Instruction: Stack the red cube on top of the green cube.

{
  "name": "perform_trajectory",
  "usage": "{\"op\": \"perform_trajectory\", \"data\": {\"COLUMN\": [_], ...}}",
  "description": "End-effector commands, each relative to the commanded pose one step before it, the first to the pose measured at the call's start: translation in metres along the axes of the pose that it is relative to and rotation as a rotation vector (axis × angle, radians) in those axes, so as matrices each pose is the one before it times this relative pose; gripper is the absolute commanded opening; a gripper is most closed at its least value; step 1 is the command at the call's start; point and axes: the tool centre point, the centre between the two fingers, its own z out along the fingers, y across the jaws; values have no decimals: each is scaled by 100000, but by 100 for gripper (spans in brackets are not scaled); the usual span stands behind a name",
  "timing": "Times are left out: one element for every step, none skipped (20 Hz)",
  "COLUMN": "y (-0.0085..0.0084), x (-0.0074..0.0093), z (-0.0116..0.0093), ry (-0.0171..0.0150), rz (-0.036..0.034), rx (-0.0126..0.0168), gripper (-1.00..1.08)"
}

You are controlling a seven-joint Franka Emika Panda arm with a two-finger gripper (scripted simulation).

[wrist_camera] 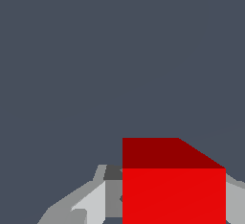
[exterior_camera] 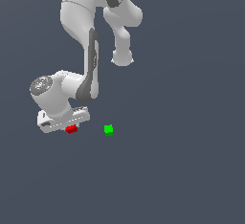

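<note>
Close under the wrist camera, the red cube (wrist_camera: 173,189) sat between the gripper (wrist_camera: 158,204) fingers (wrist_camera: 93,204), one grey finger showing on each side of it, so you appeared to have the gripper pinching the cube, though contact on both faces was not plain. In the exterior view the red cube (exterior_camera: 72,129) hung just below the gripper (exterior_camera: 71,125), and whether it had left the surface (exterior_camera: 182,170) you could not tell. Farther toward the exterior view's right, the green cube (exterior_camera: 108,130) stood apart and bare. You were at the grasp stage; next came carrying the cube across and lowering it squarely onto the green one.
</note>
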Motion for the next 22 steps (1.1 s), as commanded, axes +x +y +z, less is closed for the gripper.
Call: {"op": "perform_trajectory", "data": {"y": [22,-6,-5,-3,-1,2,6,10,14,19,23,22,9,3,-33,-100,-169,-239,-312,-390,-473,-560], "x": [25,-7,-6,-4,-1,2,6,11,16,21,25,24,10,-17,11,33,56,80,105,132,160,191], "z": [-1982,-729,-668,-606,-542,-477,-412,-346,-278,-211,-140,-67,-16,86,11,33,56,79,104,130,157,187], "ry": [171,0,0,0,0,0,0,0,0,0,0,0,0,99,0,0,0,0,0,0,0,0], "rz": [-2,0,0,0,0,0,0,0,0,0,0,0,0,24,0,0,0,0,0,0,0,0], "rx": [-156,0,0,0,0,0,0,0,0,0,0,0,0,-105,0,0,0,0,0,0,0,0], "gripper": [-100,-100,-100,-100,-100,-100,-100,-100,-100,-100,-100,-100,-100,-100,-100,-100,-100,-100,-100,-100,-100,-100]}}
